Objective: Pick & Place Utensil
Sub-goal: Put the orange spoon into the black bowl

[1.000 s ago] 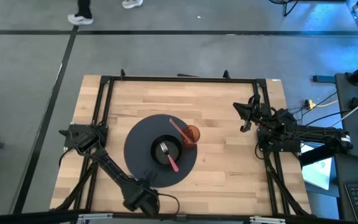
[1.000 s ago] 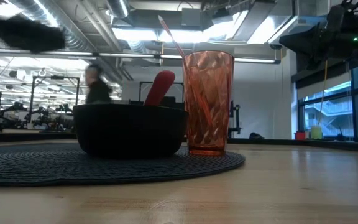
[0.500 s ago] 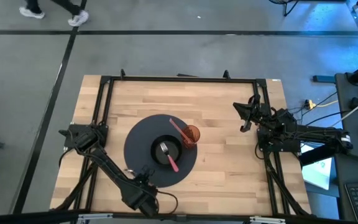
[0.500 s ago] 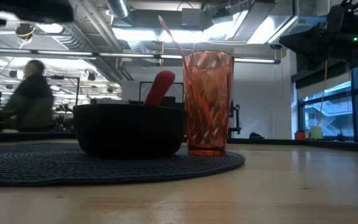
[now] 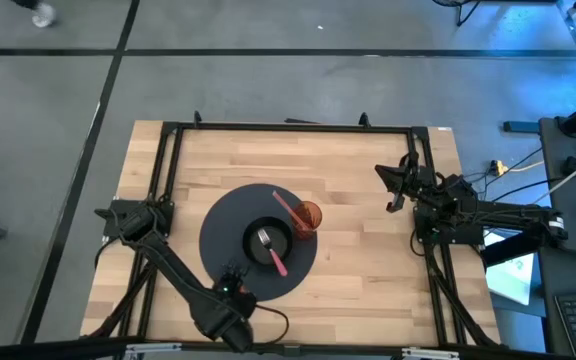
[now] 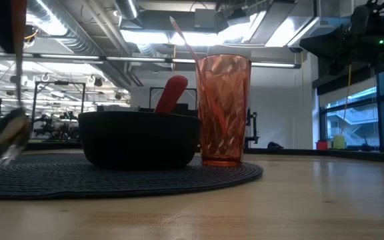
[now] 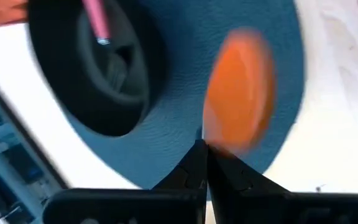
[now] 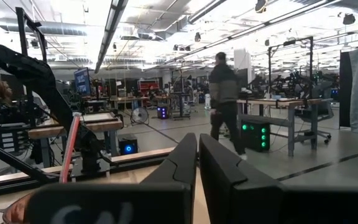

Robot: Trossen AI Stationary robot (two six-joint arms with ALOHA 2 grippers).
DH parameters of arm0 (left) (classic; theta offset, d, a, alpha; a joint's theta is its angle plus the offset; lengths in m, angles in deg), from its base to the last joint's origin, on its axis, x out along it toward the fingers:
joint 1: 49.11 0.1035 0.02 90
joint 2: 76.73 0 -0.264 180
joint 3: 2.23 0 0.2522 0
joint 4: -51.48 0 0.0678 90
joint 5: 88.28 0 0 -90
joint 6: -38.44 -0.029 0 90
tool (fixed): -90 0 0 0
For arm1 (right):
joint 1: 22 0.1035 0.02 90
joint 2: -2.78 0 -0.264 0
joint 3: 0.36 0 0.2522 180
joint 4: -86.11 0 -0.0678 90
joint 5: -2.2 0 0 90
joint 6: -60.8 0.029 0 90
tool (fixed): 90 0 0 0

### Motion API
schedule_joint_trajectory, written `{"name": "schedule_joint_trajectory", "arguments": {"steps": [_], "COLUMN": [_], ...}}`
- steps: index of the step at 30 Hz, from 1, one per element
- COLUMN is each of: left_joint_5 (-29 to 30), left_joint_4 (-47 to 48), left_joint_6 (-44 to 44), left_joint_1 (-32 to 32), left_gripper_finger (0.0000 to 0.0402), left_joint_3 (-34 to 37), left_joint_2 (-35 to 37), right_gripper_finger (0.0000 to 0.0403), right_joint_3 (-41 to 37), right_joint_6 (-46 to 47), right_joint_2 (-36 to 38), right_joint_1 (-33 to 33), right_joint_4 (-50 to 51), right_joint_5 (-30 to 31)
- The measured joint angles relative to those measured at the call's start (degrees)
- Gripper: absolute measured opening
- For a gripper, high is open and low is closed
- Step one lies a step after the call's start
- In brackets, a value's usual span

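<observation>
left hand (image 5: 231,287), lower centre of frame, clamped on a spoon (image 7: 238,90) over the mat (image 5: 223,225); right hand (image 5: 396,186) closed, empty.

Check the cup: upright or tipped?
Upright. The cup stands on the mat beside the bowl, a utensil sticking out its top.

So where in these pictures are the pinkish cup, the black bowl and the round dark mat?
Cup (image 6: 223,110), low view, middle of its faceted side.
Bowl (image 6: 139,140), low view, front of its outer wall.
Mat (image 5: 223,230), high view, bare stretch beside the bowl.
</observation>
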Motion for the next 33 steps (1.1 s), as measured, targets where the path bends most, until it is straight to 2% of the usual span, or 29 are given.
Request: {"name": "schedule_joint_trajectory", "arguments": {"steps": [4, 12, 17, 24, 27, 31, 33], "left_joint_5": [2.14, 6.98, 3.21, 1.11, -1.45, -2.59, -5.87], "left_joint_4": [2.18, 2.28, 0.42, -14.26, -19.63, -18.65, -18.63], "left_joint_6": [1.01, 4.10, 6.38, 7.93, 5.07, 5.64, 5.49], "left_joint_1": [-0.18, -0.86, -0.39, 0.40, 0.32, -0.45, -0.92], "left_gripper_finger": [0.0001, 0.0001, 0.0001, 0.0002, 0.0007, 0.0031, 0.0048], "left_joint_3": [-2.51, -2.58, -2.56, -2.56, -2.56, -2.56, -2.56], "left_joint_2": [0.41, 4.45, 4.70, 4.67, 3.99, 1.88, 0.32], "right_gripper_finger": [0.0021, 0.0021, 0.0021, 0.0021, 0.0021, 0.0021, 0.0021], "right_joint_3": [0.00, 0.00, 0.00, 0.00, 0.00, 0.00, 0.00], "right_joint_6": [0.00, -0.02, 0.00, -0.01, 0.66, 1.55, 1.74], "right_joint_2": [-0.01, -0.01, 0.01, 0.00, 0.01, 0.01, 0.00], "right_joint_1": [-0.01, 0.00, 0.00, 0.02, 0.02, 0.02, 0.02], "right_joint_4": [0.12, 0.15, 0.15, 0.14, 0.13, 0.13, 0.46], "right_joint_5": [-0.01, -1.52, -2.40, -2.40, -2.41, -2.43, -2.43]}}
